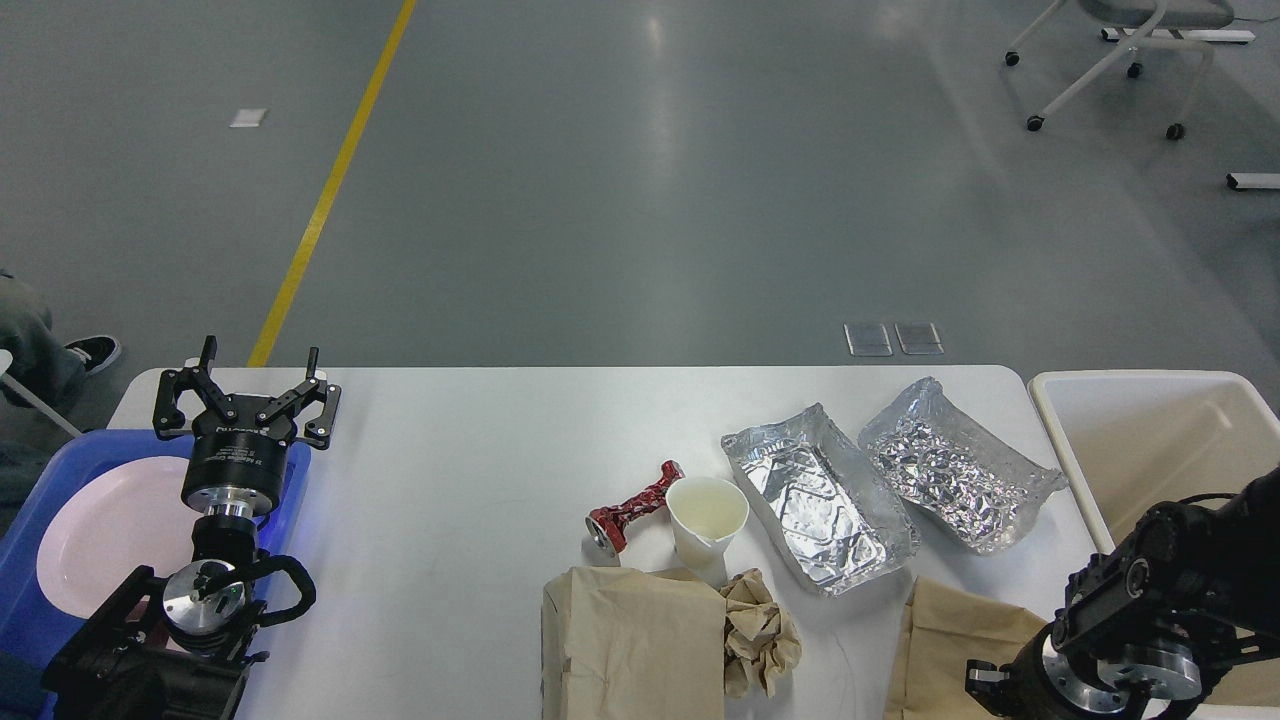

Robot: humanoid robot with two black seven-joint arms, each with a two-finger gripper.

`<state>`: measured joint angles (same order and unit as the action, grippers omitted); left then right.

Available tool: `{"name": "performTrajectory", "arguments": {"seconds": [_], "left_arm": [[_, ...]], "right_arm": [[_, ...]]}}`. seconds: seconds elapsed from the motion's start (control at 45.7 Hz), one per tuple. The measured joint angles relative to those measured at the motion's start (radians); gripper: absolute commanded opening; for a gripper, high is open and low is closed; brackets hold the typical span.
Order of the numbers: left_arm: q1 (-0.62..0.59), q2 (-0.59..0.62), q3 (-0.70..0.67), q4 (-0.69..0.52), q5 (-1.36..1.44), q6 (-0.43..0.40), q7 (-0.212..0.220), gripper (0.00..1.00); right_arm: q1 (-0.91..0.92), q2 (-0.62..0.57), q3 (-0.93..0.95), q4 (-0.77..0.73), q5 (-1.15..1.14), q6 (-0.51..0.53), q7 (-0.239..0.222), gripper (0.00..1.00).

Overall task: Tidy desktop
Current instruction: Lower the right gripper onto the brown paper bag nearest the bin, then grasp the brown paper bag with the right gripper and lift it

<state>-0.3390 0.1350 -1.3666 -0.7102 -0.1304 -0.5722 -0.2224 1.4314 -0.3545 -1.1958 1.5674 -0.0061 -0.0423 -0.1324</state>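
Brown paper is what I'm dealing with right now. My right gripper (985, 680) sits low at the near right edge of the table (480, 470), right at the brown paper bag (950, 640), but its fingers are cut off by the frame, so I can't tell if they're gripping. My left gripper (247, 395) hovers spread open and empty over the blue tray (40, 470) with the white plate (100, 530). The beige bin (1140, 440) is just right of the table, so I'd lift the bag clear before swinging over, giving the foil trays (820, 500) some room.
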Motion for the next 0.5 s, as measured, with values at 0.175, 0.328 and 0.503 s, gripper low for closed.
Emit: {"name": "performTrajectory", "arguments": {"seconds": [0.175, 0.328, 0.503], "left_arm": [[0.000, 0.000, 0.000, 0.000, 0.000, 0.000, 0.000, 0.96], [0.000, 0.000, 0.000, 0.000, 0.000, 0.000, 0.000, 0.96], [0.000, 0.000, 0.000, 0.000, 0.000, 0.000, 0.000, 0.96]], "right_arm": [[0.151, -0.089, -0.011, 0.035, -0.003, 0.237, 0.012, 0.00], [0.326, -0.126, -0.045, 0.089, -0.003, 0.389, 0.034, 0.00], [0.548, -0.171, -0.104, 0.138, -0.002, 0.516, 0.039, 0.00]]}}
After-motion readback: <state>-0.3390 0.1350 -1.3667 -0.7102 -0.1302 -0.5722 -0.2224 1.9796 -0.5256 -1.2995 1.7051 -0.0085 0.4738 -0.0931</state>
